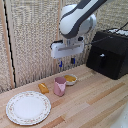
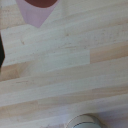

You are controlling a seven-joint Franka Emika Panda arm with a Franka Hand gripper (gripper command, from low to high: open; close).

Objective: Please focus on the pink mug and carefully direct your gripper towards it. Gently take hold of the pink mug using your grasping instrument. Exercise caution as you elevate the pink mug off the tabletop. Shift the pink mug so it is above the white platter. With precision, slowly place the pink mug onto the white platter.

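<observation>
The pink mug (image 1: 60, 86) stands upright on the wooden table, with its pinched rim pointing down toward the front. The white platter (image 1: 28, 107) lies flat at the exterior view's left front, a short way from the mug. My gripper (image 1: 66, 63) hangs above and slightly behind the mug, well clear of it, with its two dark blue fingers apart and nothing between them. In the wrist view the mug's pink rim (image 2: 37, 11) shows at the picture's edge, and a dark finger (image 2: 1, 52) shows at one side.
A small white bowl with yellow contents (image 1: 70, 79) sits just behind the mug; its rim also shows in the wrist view (image 2: 82, 121). A small orange object (image 1: 44, 88) lies beside the mug. A black appliance (image 1: 108, 53) stands at the exterior view's right. A woven screen backs the table.
</observation>
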